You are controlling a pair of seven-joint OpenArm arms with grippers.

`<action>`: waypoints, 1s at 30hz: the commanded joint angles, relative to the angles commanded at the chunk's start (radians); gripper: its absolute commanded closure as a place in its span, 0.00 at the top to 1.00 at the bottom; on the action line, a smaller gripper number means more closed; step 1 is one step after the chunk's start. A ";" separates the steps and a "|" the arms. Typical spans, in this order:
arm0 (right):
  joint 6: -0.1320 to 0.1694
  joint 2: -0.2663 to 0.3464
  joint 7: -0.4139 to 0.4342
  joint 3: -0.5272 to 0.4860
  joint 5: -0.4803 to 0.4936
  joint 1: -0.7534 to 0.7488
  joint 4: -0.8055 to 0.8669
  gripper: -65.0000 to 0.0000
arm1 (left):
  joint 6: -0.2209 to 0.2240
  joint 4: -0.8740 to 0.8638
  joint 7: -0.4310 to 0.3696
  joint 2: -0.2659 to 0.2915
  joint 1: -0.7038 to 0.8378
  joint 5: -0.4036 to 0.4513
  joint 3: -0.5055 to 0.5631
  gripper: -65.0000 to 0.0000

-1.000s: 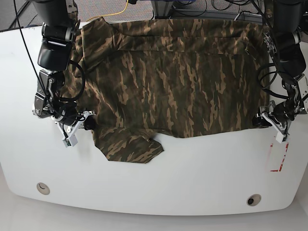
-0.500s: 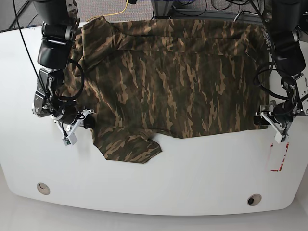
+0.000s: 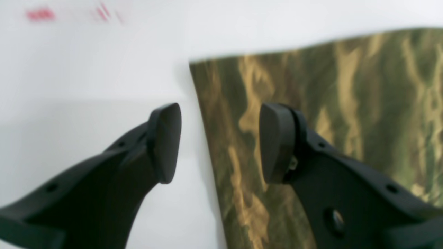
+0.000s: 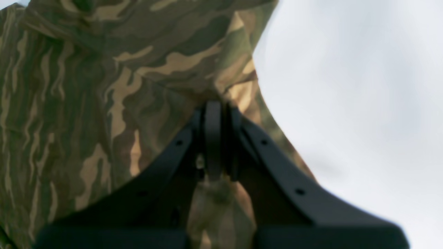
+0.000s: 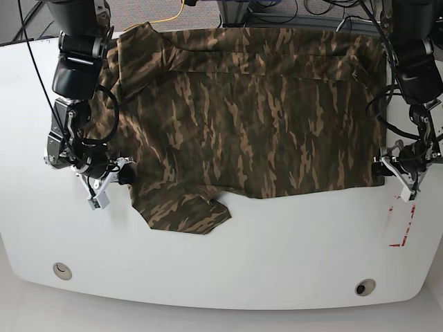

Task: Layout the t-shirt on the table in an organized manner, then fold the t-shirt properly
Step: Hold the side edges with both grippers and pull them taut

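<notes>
The camouflage t-shirt [image 5: 249, 104] lies spread across the back half of the white table [image 5: 277, 249], with one sleeve folded out toward the front left. In the base view my right gripper [image 5: 123, 174] is at the shirt's left edge. The right wrist view shows that gripper [image 4: 214, 110] shut on a bunched fold of the t-shirt [image 4: 86, 86]. My left gripper [image 5: 385, 168] is at the shirt's lower right corner. In the left wrist view it [image 3: 219, 141] stands open, one finger over bare table [image 3: 86, 69], the other over the t-shirt [image 3: 346, 103], whose side edge runs between them.
Two round grommet holes [image 5: 61, 270] [image 5: 364, 286] sit near the table's front edge. A red-marked rectangle [image 5: 400, 225] lies in front of my left gripper, and its red marks [image 3: 41, 14] show blurred in the left wrist view. Cables hang behind the table's back edge.
My left gripper has slid toward the base view's right, and the shirt's lower right corner stayed in place. My right gripper has shifted slightly up and left, dragging the sleeve fold.
</notes>
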 joint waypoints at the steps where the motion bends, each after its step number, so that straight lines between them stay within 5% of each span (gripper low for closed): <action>1: 0.000 0.000 0.000 0.000 0.000 0.000 0.000 0.00 | 0.002 -0.014 -0.002 0.002 -0.002 0.000 0.000 0.51; 23: 0.000 0.003 -0.002 0.000 0.002 -0.003 0.000 0.00 | -0.003 -0.130 -0.048 0.041 -0.051 -0.005 0.071 0.51; 30: 0.000 0.003 -0.002 0.000 0.002 0.000 0.000 0.00 | -0.003 -0.130 -0.049 0.098 -0.052 -0.003 0.126 0.39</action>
